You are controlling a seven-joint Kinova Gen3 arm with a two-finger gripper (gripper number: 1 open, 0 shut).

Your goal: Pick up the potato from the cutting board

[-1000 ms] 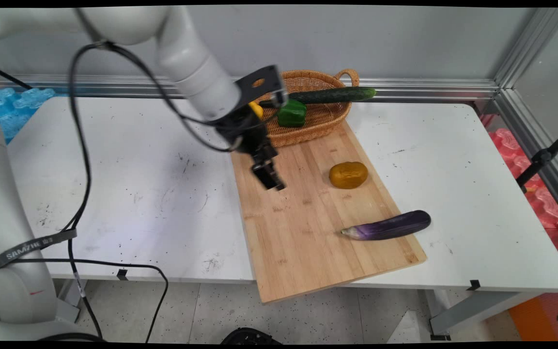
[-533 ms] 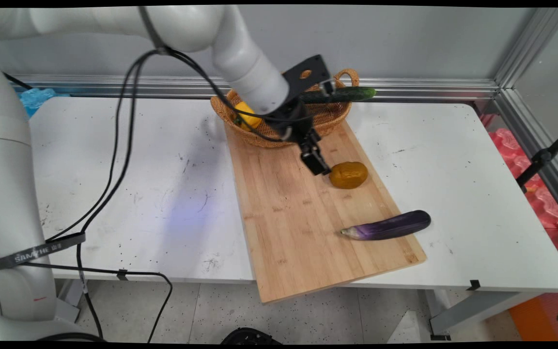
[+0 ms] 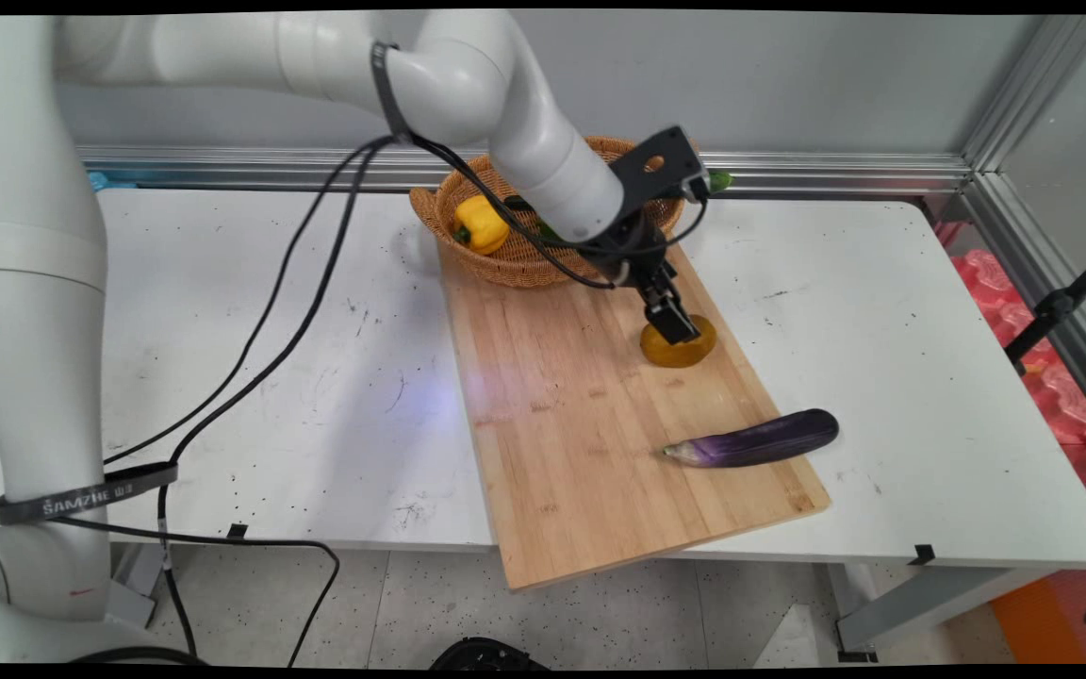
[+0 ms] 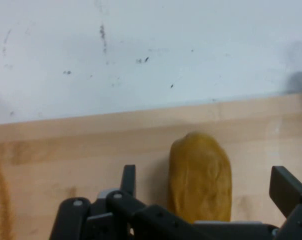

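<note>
The pincer (image 3: 676,329) is over the potato (image 3: 684,347), its fingers (image 4: 128,181) spread wide; in the hand view the potato (image 4: 200,176) lies between them, about midway. Contact cannot be confirmed. The arm (image 3: 515,113) reaches in from the upper left, bends down past the basket (image 3: 468,259) and tilts the pincer downward toward the right. One potato lies on the far right part of the board (image 3: 581,443), just in front of the basket. One eggplant (image 3: 755,440) lies at the board's right edge, well apart from the potato. The basket sits at the board's far end and holds one yellow pepper (image 3: 480,223); one cucumber tip (image 3: 718,179) shows behind the wrist. The board rests on the table (image 3: 929,377).
</note>
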